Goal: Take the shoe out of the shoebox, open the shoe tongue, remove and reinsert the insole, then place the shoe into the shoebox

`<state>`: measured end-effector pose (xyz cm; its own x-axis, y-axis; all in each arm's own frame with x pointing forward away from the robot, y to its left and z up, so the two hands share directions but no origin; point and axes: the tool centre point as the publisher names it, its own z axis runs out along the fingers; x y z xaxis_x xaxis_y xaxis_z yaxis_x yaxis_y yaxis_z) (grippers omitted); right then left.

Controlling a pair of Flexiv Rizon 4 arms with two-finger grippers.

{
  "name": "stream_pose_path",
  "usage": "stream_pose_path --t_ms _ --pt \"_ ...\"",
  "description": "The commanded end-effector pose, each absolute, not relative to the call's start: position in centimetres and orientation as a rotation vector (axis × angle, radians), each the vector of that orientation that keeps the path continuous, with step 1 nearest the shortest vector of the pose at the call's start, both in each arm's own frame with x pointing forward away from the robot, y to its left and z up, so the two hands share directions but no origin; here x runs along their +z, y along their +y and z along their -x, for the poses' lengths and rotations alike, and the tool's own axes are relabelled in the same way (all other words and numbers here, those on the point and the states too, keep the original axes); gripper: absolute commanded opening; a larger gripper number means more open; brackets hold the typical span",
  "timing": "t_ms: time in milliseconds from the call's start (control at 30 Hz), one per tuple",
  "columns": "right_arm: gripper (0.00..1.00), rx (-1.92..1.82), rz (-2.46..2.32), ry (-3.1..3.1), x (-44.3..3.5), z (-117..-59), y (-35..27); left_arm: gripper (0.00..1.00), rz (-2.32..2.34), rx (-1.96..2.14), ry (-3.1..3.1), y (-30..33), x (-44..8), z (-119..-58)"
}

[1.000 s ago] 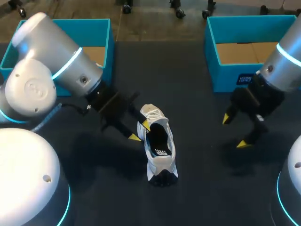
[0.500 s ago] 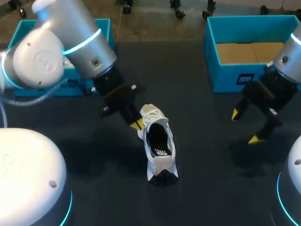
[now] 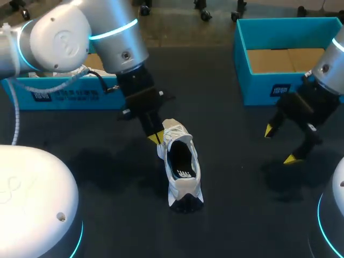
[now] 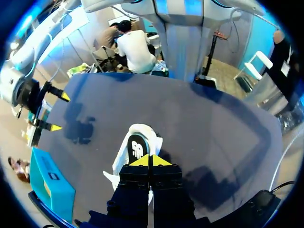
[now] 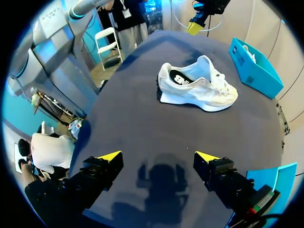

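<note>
A white shoe (image 3: 180, 166) lies on the dark table, its opening up and the dark insole showing; it is also in the left wrist view (image 4: 135, 142) and the right wrist view (image 5: 197, 88). My left gripper (image 3: 156, 140) hovers well above the shoe's lace end. Its yellow tips (image 4: 148, 160) are pressed together clear of the tongue. My right gripper (image 3: 279, 144) hangs open over bare table to the right of the shoe, nothing between its fingers (image 5: 157, 156).
An open blue shoebox (image 3: 269, 80) with a cardboard floor stands at the back right, behind my right gripper. A second blue box (image 3: 64, 97) stands at the back left, behind my left arm.
My left gripper has shut above the shoe, and the left arm has swung toward the back while its tips stayed put. The right gripper has shifted slightly right. The shoe has not moved.
</note>
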<state>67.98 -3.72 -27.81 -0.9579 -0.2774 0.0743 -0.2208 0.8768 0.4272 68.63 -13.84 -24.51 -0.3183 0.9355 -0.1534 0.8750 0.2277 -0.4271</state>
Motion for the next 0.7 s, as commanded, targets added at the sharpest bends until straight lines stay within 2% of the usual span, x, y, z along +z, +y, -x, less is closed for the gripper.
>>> stream_pose_path --t_ms 33,700 --pt "1.00 -0.636 -0.389 -2.916 -27.8 -67.9 -3.7 0.00 1.830 0.527 -2.264 -15.5 -25.1 -68.3" --pt "1.00 -0.636 -0.389 -2.916 -27.8 -67.9 -3.7 0.00 2.006 0.394 -2.136 -18.4 -28.6 -67.2"
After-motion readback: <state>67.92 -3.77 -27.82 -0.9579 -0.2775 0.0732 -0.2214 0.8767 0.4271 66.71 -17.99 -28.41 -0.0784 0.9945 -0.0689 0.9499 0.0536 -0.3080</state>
